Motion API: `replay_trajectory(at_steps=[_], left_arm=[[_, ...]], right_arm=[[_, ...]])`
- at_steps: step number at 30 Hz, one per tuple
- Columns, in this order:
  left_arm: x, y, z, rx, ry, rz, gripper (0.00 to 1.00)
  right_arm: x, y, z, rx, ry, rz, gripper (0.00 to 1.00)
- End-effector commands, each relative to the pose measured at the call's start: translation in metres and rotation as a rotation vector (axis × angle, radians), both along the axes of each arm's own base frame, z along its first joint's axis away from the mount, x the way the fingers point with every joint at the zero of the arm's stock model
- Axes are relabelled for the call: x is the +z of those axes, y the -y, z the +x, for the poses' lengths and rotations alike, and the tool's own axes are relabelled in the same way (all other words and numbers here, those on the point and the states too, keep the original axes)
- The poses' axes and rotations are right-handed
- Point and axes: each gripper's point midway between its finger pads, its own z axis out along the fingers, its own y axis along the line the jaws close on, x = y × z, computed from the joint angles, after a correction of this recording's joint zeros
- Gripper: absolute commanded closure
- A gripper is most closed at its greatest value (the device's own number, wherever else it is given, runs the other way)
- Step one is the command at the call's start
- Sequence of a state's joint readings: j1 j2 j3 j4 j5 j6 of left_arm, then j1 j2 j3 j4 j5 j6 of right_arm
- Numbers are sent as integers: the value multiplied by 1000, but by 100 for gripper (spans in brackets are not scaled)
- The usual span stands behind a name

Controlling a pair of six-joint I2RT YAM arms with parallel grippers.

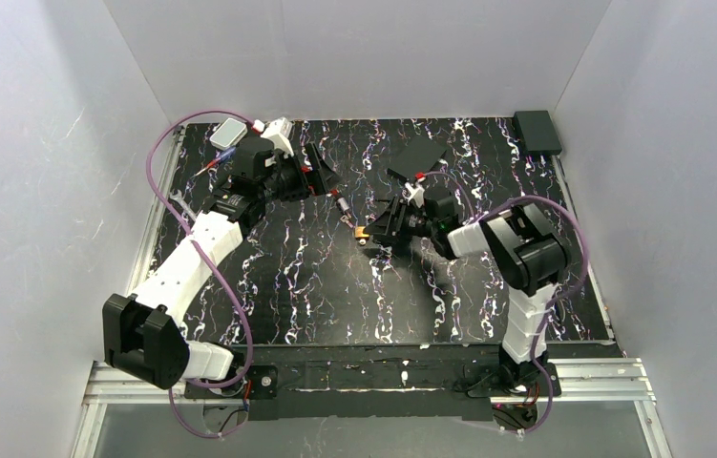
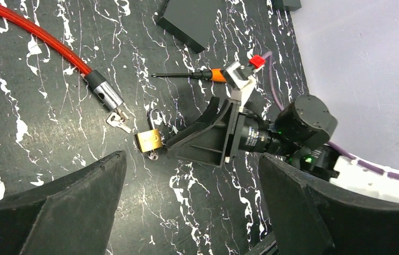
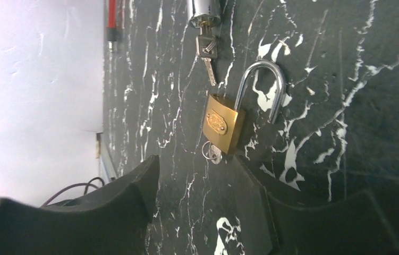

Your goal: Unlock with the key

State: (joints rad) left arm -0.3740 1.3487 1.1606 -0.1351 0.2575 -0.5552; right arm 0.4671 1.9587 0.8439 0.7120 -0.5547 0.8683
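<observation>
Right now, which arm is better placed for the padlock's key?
Probably right. The right gripper sits open just short of the brass padlock and the key at its base; the left gripper hovers farther off.

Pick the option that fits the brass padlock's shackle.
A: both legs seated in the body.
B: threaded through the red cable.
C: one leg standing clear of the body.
C: in the right wrist view the brass padlock shows its shackle with one leg ending beside the body, not in it.
</observation>
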Motion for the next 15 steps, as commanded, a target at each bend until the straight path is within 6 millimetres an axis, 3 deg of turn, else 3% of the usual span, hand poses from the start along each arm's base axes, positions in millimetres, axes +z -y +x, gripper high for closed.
replay_trajectory(at_steps=[1,7,10,13,15], left_arm=[[29,-9,5,25,88,22,9],[34,-14,5,43,117,49,9],[39,-16,2,50,143,83,9],[44,-20,-1,66,188,132,9],[45,-17,-3,60,202,152,9]], right_arm=[[35,20,7,1,184,-206,27],[113,46,1,-31,412,-325,3],[139,58,-2,-70,483,-347,2],[187,79,-13,-150,615,-350,2],[204,88,-18,-190,665,-342,2]])
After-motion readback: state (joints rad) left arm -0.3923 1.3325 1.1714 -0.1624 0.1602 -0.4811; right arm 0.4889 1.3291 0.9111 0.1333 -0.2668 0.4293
